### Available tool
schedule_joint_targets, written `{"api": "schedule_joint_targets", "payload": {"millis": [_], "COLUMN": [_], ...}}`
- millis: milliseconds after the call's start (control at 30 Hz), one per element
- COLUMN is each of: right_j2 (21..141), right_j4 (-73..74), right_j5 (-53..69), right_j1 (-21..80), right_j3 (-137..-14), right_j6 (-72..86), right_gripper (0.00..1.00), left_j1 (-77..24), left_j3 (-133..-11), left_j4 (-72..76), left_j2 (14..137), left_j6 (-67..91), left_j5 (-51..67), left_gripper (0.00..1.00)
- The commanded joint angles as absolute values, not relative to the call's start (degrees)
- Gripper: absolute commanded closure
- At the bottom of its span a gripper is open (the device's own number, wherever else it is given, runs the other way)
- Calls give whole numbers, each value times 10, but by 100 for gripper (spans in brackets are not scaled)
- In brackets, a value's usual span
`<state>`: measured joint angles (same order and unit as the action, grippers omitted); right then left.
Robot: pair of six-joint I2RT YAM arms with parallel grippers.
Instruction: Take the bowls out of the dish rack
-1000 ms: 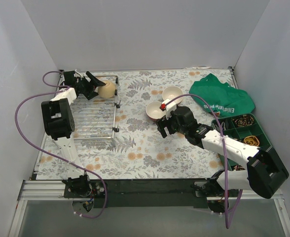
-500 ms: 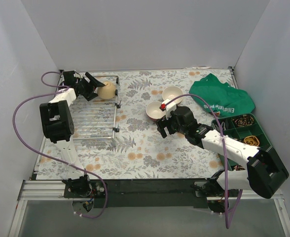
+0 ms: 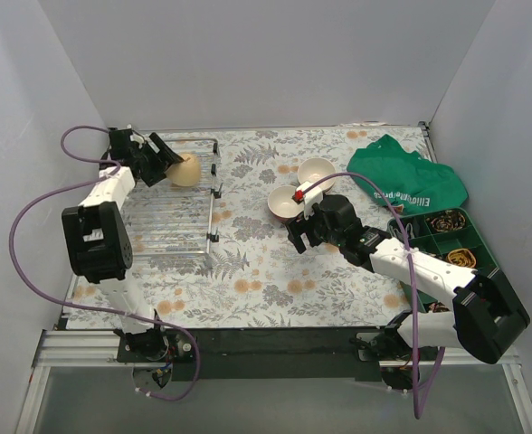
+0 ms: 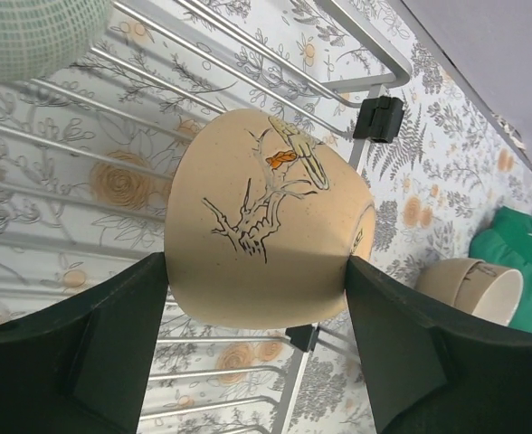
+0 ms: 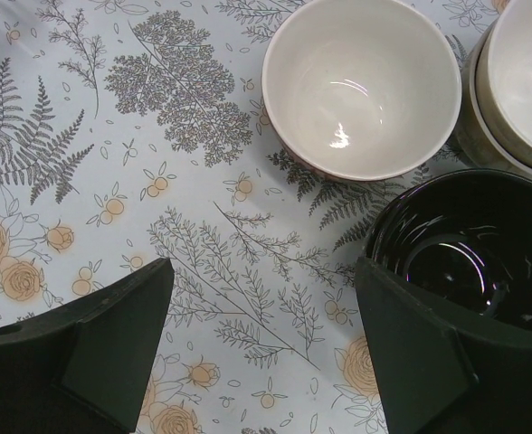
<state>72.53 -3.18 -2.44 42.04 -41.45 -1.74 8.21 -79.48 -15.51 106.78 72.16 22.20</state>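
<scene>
My left gripper [image 3: 168, 160] is shut on a tan bowl [image 3: 185, 169] with a bird-and-branch drawing and holds it tilted over the back right part of the silver dish rack [image 3: 171, 217]. In the left wrist view the bowl [image 4: 257, 217] sits between both fingers [image 4: 76, 353], above the rack wires [image 4: 58, 145]. A pale mint bowl [image 4: 31, 32] lies on the rack at the top left. My right gripper [image 3: 300, 233] is open and empty over the cloth. Beside it are a cream bowl [image 5: 361, 86], a black bowl [image 5: 474, 253] and stacked bowls [image 5: 519, 81].
A green cloth bag [image 3: 402, 181] lies at the back right. A green compartment tray [image 3: 447, 240] with small items stands at the right edge. The off-rack bowls [image 3: 316, 172] cluster mid-table. Grey walls close in the back and both sides.
My left gripper has shifted a little left and up with the tan bowl in it. The right arm has not moved.
</scene>
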Motion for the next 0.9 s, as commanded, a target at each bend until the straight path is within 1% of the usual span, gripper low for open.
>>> {"api": "schedule_joint_targets", "payload": {"millis": [0,200,233,333,367,467,567,800,867], "right_j2": [723,722,722,720,720,722,722,691,685], "right_j4": [-52,-51,-52,-53,-54,-57,-55,-33,-21], "right_j5": [-15,-11,-10,-4,-4,11,19,41,38], "right_j1": [420,420,420,420,420,419,420,421,421], "right_j3": [-432,-432,-432,-432,-432,-434,-436,-436,-438], "right_j6": [-19,-18,-18,-17,-16,-16,-17,-10,-8], "right_gripper": [11,11,11,11,11,11,12,12,12], "left_j1": [69,12,-11,-53,-64,-116,-167,-281,-303], "left_j3": [-785,-765,-762,-745,-736,-715,-686,-620,-595], "left_j4": [-149,-174,-174,-173,-172,-157,-128,-71,-46], "left_j2": [972,925,910,887,874,848,825,766,750], "left_j6": [671,583,563,529,503,453,417,312,293], "left_j5": [164,18,-23,-82,-124,-193,-251,-345,-356], "left_gripper": [83,84,84,84,84,84,84,85,85]}}
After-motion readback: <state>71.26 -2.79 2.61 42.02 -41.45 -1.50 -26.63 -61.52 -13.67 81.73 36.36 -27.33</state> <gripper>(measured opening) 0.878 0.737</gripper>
